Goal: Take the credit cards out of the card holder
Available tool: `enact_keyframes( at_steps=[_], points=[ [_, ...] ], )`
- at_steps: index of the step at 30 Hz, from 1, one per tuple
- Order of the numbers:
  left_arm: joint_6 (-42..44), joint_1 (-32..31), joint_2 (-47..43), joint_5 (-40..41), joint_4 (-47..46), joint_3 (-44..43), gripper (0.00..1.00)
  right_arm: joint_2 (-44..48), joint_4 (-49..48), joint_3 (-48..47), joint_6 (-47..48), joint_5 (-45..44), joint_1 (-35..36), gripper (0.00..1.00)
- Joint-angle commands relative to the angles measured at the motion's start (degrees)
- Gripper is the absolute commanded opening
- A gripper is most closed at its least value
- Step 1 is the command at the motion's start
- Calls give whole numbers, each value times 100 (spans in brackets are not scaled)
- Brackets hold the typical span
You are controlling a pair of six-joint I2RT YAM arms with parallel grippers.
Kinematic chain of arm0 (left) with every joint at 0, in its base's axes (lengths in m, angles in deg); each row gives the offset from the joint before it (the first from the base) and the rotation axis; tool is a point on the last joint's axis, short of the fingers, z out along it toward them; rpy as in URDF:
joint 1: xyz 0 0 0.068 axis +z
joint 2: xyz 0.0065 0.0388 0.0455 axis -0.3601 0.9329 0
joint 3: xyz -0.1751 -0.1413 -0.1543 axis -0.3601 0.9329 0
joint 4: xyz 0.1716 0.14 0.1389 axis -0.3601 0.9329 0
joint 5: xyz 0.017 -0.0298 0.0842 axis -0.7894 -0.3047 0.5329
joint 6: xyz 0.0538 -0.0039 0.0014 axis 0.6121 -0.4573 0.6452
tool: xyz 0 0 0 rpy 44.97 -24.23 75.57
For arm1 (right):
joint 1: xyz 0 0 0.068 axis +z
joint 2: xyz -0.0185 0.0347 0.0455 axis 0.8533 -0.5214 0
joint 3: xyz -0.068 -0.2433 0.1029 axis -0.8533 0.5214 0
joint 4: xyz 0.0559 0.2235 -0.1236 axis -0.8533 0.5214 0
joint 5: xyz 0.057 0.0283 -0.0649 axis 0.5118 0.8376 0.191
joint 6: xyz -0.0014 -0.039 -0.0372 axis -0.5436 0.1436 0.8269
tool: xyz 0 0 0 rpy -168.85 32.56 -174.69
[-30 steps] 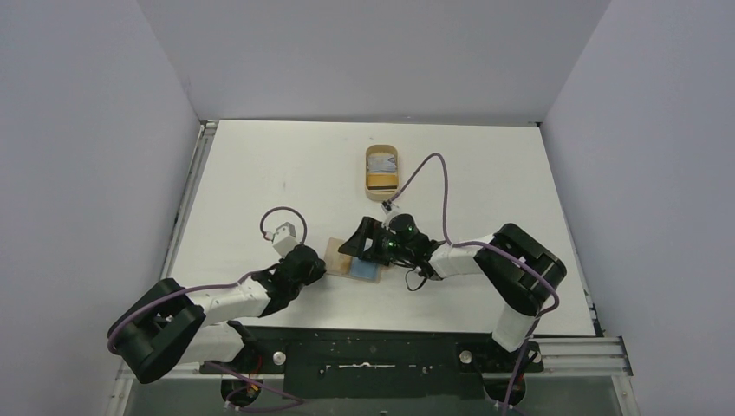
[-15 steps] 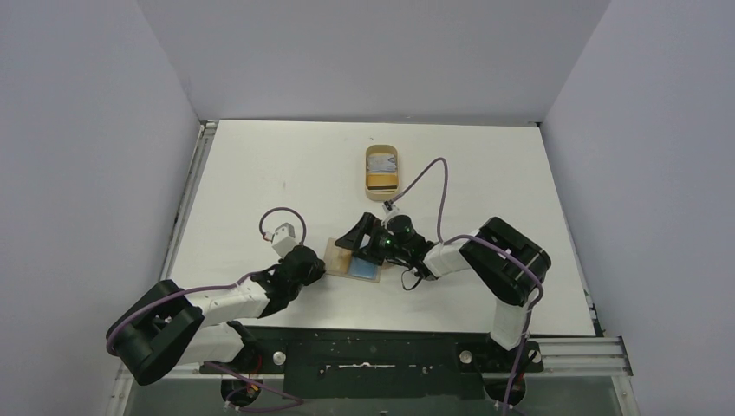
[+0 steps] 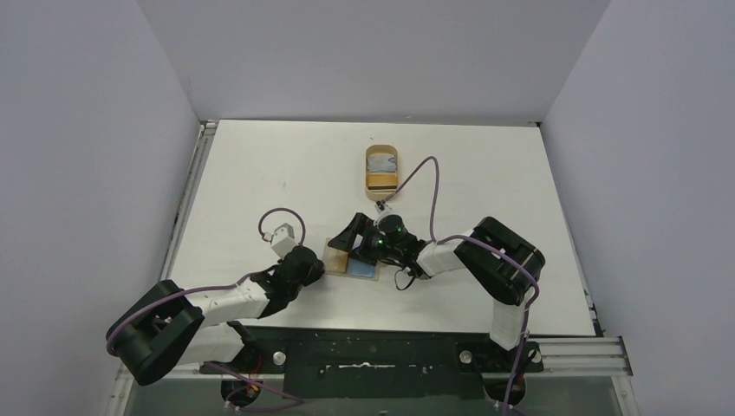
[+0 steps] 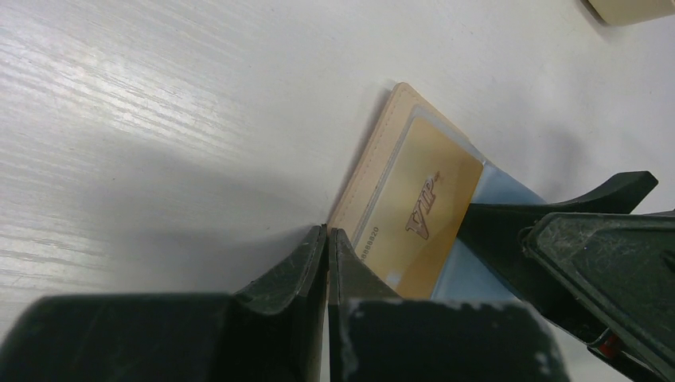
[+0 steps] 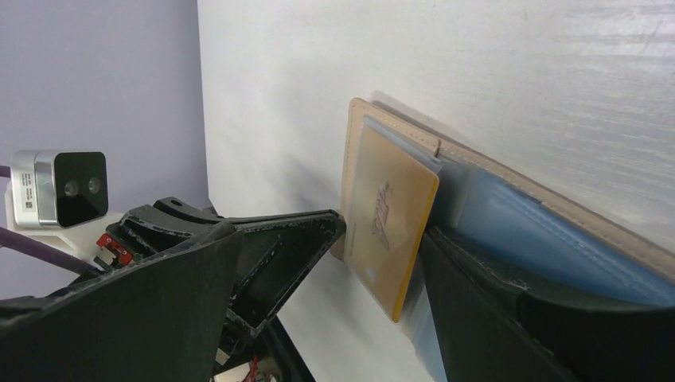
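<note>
Right gripper (image 5: 382,231), spread astride the gold card (image 4: 422,231), may tug it from the card holder (image 4: 370,159) steadied by the clenched left gripper (image 4: 327,239) at nine o'clock.

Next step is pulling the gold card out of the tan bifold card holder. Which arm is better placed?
Right. The right gripper is open, fingers either side of the gold plastic card. The left gripper is shut at the edge of the tan bifold card holder, seemingly steadying it.
</note>
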Motion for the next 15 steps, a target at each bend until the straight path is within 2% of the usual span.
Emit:
enact_keyframes(
  at_steps=[1,8,15],
  points=[
    [23,-23,-53,70,-225,8,0,-78,-298,-161,132,151,129,84],
    [11,-22,-88,69,-247,35,0,-235,-670,-181,107,292,183,82],
    [3,-27,-128,67,-239,63,0,-587,-1101,-249,-128,358,279,70]
  ],
)
